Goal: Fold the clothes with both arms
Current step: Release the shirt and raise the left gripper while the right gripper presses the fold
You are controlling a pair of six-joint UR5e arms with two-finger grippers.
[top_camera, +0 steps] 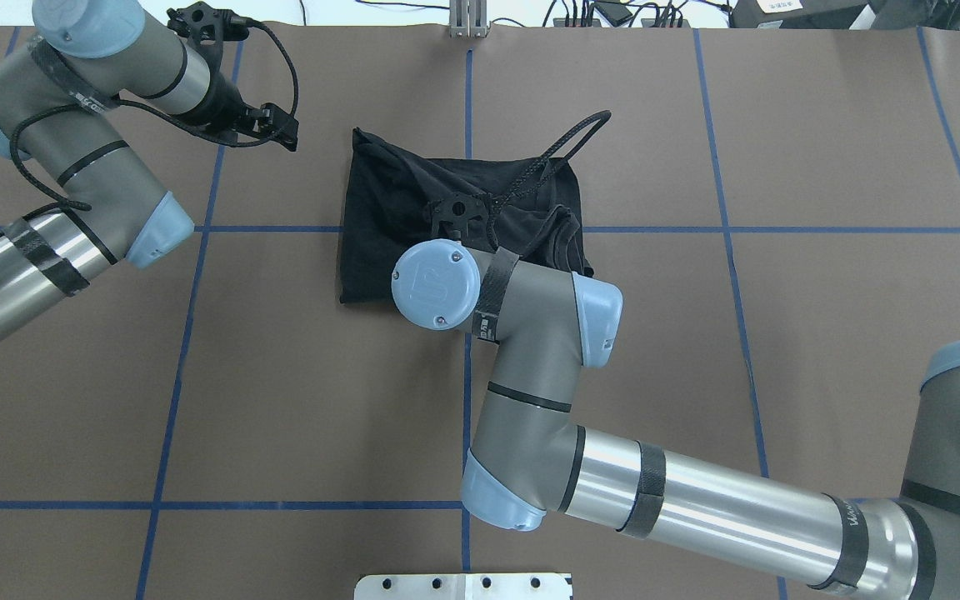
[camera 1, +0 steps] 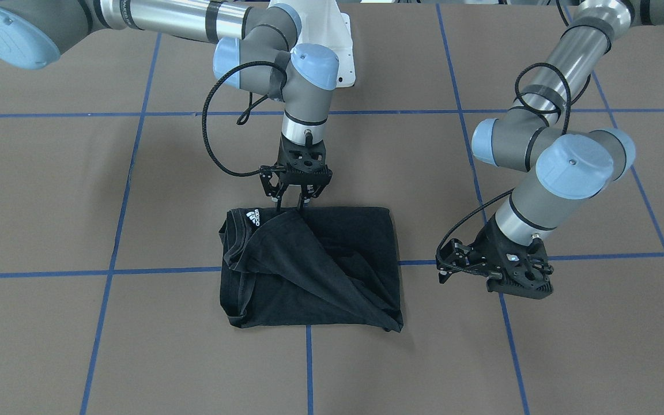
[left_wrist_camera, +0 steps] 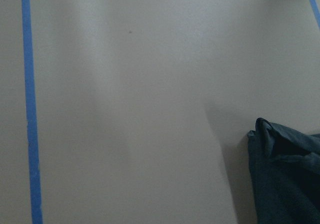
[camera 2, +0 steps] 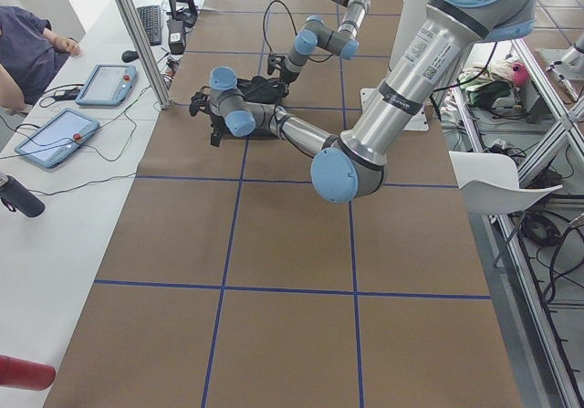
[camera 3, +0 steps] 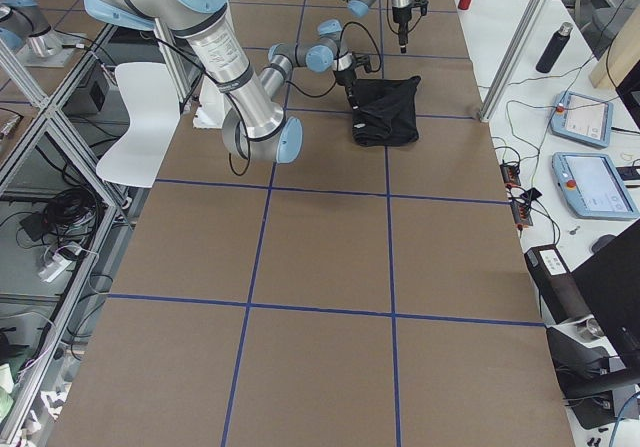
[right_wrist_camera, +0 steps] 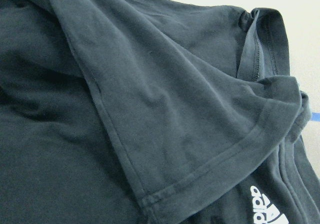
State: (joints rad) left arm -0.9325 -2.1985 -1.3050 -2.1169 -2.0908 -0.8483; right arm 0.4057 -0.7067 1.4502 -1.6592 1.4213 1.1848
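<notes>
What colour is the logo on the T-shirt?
White; the logo shows best in the right wrist view.

Tally. Tabletop point(camera 1: 49, 190): one. T-shirt point(camera 1: 332, 253): one, black. Arms: two, namely left arm point(camera 1: 539, 202) and right arm point(camera 1: 309, 98). Tools: two, namely left tool point(camera 1: 440, 268) and right tool point(camera 1: 290, 206). Tablets point(camera 3: 583, 117): two. Chair point(camera 3: 140, 117): one. Operator point(camera 2: 27, 43): one seen.
</notes>
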